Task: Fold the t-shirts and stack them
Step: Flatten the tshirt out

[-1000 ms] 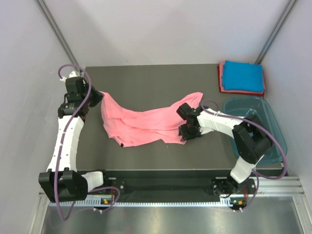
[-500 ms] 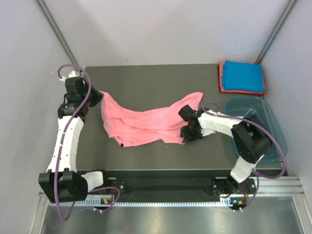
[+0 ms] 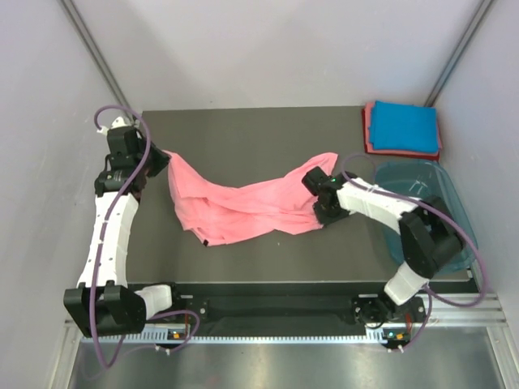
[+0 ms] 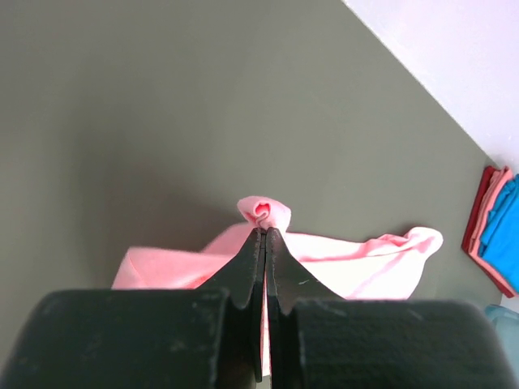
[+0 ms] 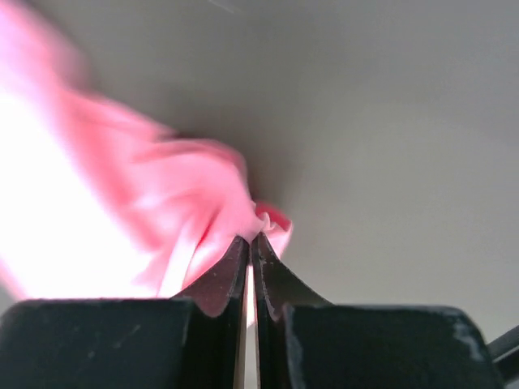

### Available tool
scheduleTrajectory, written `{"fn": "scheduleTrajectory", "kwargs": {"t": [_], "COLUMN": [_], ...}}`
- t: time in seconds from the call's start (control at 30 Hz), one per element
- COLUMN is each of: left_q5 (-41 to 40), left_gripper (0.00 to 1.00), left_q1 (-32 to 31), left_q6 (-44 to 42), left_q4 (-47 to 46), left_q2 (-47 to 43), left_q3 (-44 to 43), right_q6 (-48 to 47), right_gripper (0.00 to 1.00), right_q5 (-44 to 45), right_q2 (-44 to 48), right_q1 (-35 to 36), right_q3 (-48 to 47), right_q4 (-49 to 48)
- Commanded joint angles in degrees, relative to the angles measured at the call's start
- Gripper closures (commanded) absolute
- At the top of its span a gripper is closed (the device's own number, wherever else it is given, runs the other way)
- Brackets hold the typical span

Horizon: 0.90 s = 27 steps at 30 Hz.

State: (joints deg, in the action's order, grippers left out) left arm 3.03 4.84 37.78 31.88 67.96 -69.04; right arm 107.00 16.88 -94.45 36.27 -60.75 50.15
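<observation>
A salmon-pink t-shirt point(image 3: 243, 207) lies crumpled and stretched across the middle of the dark table. My left gripper point(image 3: 162, 160) is shut on its far left corner; the left wrist view shows the cloth point(image 4: 349, 263) bunched at the closed tips point(image 4: 265, 231). My right gripper point(image 3: 318, 217) is shut on the shirt's right edge, the pink cloth point(image 5: 154, 203) pinched at the tips point(image 5: 250, 239). A folded bright blue t-shirt point(image 3: 404, 126) lies on a folded reddish-pink t-shirt point(image 3: 369, 138) at the far right corner.
A translucent teal plastic tub point(image 3: 454, 203) stands at the right edge of the table point(image 3: 259, 134), partly beneath my right arm. White walls close the table in at the back and both sides.
My right gripper has moved right and a little away with the shirt's edge, pulling the cloth tighter. My left gripper has held still.
</observation>
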Motion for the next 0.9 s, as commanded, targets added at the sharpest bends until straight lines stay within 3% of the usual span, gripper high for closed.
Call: {"fn": "scheduleTrajectory", "kwargs": {"t": [0.0, 0.1, 0.23, 0.37, 0.43, 0.57, 0.67, 0.77, 0.87], "left_q5": [-0.66, -0.04, 1.97, 7.58, 10.14, 17.62, 16.58, 13.77, 13.67], "left_gripper": [1.0, 1.0, 1.0, 1.0, 1.0, 1.0, 1.0, 1.0, 1.0], "left_q1": [0.08, 0.08, 0.08, -0.01, 0.08, 0.17, 0.08, -0.01, 0.08], "left_q6": [-0.08, 1.06, 2.56, 4.93, 5.81, 5.82, 3.45, 2.12, 2.65], "left_q4": [0.2, 2.22, 4.59, 5.82, 7.22, 10.04, 16.17, 18.13, 16.21], "left_q2": [-2.75, -3.54, -4.68, -6.17, -6.44, -6.79, -8.37, -8.38, -5.13], "left_q3": [-7.23, -11.45, -16.3, -19.64, -22.36, -27.28, -32.82, -37.31, -36.7], "right_q6": [-9.43, -18.72, -42.06, -63.26, -69.78, -75.08, -74.23, -75.35, -78.85], "right_gripper": [1.0, 1.0, 1.0, 1.0, 1.0, 1.0, 1.0, 1.0, 1.0], "right_q5": [19.48, 28.97, 35.49, 30.78, 28.13, 17.0, 9.43, 4.75, 4.21], "right_q2": [12.24, 22.24, 35.02, 45.4, 48.48, 49.89, 51.38, 53.32, 48.26], "right_q1": [-0.94, -0.94, -0.94, -0.94, -0.94, -0.94, -0.94, -0.94, -0.94], "right_q3": [-8.49, -11.23, -11.67, -11.67, -14.37, -20.09, -21.52, -18.18, -18.78], "right_q4": [10.65, 11.65, -1.93, -17.67, -20.17, -18.43, -14.65, -19.28, -23.95]}}
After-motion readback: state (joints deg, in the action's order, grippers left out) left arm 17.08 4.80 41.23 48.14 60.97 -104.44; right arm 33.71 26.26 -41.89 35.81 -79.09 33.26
